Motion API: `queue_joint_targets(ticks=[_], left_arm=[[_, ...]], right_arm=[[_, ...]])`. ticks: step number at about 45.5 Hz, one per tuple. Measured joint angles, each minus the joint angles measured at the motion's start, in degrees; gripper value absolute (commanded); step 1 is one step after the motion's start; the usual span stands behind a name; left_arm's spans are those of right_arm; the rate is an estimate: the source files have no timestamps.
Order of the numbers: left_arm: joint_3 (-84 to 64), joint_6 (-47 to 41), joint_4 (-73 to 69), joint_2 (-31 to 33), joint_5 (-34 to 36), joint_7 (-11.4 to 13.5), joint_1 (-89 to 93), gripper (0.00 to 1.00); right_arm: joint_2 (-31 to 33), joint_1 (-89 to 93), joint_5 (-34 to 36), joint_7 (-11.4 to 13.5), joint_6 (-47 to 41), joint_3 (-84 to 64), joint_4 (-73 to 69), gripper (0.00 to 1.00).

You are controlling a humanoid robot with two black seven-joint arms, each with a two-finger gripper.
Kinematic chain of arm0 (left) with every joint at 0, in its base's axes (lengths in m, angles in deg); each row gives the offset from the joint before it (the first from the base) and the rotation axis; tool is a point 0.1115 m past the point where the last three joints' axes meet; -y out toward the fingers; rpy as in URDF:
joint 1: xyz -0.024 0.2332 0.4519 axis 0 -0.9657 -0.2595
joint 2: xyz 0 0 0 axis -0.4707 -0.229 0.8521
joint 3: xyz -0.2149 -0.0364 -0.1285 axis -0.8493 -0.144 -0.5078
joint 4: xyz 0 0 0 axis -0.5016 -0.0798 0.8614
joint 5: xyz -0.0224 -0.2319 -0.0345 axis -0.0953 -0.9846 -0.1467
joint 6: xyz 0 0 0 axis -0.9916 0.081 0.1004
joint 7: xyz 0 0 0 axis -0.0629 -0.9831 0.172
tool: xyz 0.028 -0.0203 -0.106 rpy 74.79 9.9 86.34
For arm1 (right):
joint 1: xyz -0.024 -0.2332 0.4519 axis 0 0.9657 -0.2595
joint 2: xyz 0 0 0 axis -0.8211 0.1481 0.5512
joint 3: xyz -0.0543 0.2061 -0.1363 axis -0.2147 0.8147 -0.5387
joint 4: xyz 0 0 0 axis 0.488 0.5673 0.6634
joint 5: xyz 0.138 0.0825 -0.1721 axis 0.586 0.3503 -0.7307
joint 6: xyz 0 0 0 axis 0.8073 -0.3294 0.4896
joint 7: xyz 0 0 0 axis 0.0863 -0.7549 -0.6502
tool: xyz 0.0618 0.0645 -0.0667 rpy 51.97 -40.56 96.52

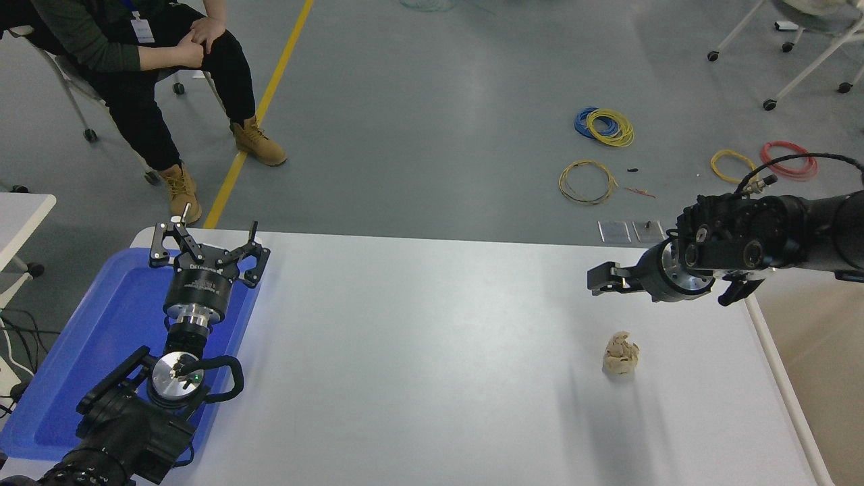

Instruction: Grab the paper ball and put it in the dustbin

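I'm on the approach: my right gripper [601, 281] hangs above the table [418, 351], fingers wide open, empty. The paper ball [622, 354] sits nearer me, untouched. Next I judge: stay fully open, drop over it, then dustbin [776, 364]

The left claw [206, 244] is built of black linkage fingers studded with small silver screws. Behind it a black cylindrical body with faint grey lettering is seen, followed by a ribbed silver collar. Further behind, a round silver disc with a small green light is set into the black left arm [128, 425], and a black cable is looped just beside it.

The right claw [603, 280] is black and blocky. Directly behind it a silver ring is fitted to a black wrist housing marked with round bolt heads. A thin black cable is arched above the right arm [810, 229].
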Motion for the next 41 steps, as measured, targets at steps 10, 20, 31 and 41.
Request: queue_joint_targets(ticks=[10,20,31,41], left_arm=[[0.0,0.0,0.0,0.0,0.0,0.0,0.0,1.0],[0.0,0.0,0.0,0.0,0.0,0.0,0.0,1.0],[0.0,0.0,0.0,0.0,0.0,0.0,0.0,1.0],[0.0,0.0,0.0,0.0,0.0,0.0,0.0,1.0]], right_arm=[[-1.88,5.08,-0.47,0.0,3.81,0.41,2.99,1.0],[-3.6,9.45,-1.55,-0.03,6.6,0.55,6.59,1.0],[-4.5,12.34,-1.97,-0.03,8.3,0.53,8.74,1.0],[-4.79,14.17,-2.14,-0.03,9.2,0.14,9.77,1.0]])
